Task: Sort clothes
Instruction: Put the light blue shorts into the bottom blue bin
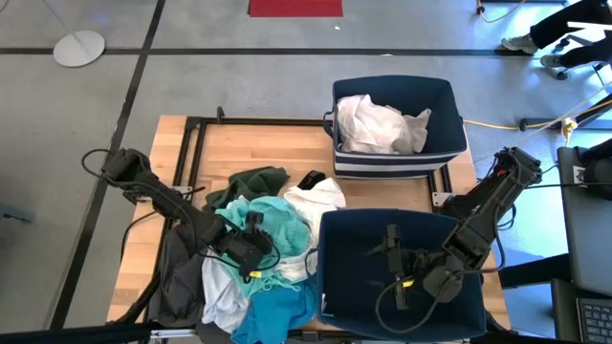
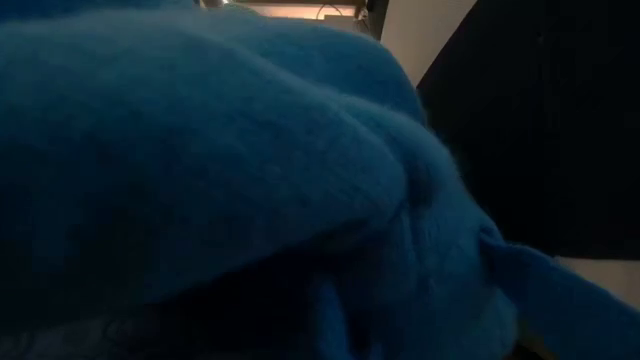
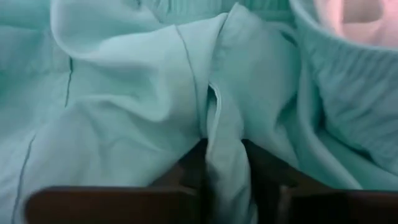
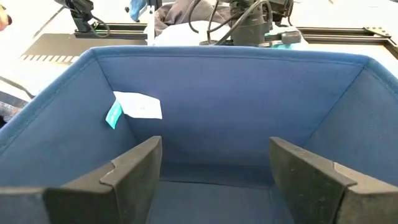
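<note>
Teal blue fleece (image 2: 200, 180) fills the low view. Left gripper (image 3: 225, 168) pinches a turquoise cotton fold (image 3: 155, 99) in the heap at the counter's seven o'clock. White garments (image 1: 381, 124) fill the one o'clock navy bin (image 1: 449, 119); the right gripper (image 4: 214, 171) hangs open inside the empty five o'clock bin (image 4: 249, 106). Most sorting looks undone.

My left gripper (image 3: 225, 171) has its dark fingers (image 3: 264, 171) pinching a ridge of turquoise garment (image 3: 137, 99); pale pink fabric (image 3: 348, 18) shows beyond.

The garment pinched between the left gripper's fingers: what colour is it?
Turquoise garment, a fold of it in the left gripper; clearest in the left wrist view.
</note>
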You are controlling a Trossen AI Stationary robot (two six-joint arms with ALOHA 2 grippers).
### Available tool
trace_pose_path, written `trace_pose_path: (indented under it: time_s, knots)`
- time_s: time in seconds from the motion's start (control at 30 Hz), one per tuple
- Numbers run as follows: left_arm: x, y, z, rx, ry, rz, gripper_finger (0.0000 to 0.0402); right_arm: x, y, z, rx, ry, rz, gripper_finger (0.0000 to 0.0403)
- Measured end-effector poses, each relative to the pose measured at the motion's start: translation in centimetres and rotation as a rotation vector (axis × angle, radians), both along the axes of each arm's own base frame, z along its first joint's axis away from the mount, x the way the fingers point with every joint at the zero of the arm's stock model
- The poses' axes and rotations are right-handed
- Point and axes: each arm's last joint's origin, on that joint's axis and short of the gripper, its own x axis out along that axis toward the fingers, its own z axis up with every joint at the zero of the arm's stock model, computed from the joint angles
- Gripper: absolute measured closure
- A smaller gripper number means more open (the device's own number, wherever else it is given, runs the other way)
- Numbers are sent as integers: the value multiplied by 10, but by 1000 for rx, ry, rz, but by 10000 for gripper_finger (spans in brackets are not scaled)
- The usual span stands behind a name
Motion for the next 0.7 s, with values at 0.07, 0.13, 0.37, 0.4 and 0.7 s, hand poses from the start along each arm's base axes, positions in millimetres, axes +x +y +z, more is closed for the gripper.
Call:
trace_pose_path:
  time_s: [0.07,0.13,0.37,0.4,0.7]
  knots:
    - [1,-1,0,-19,1,-18,376,0,0,0,-3,0,2,109]
    - [1,-2,1,-37,4,-34,390,0,0,0,-6,-1,3,109]
    - [-3,-2,27,-105,-67,-65,391,0,0,0,-7,-1,2,109]
    - [-4,-3,33,-108,-84,-78,393,0,0,0,-7,-1,2,109]
    - [-19,4,85,-84,-275,-117,392,0,-1,1,-45,-26,-29,109]
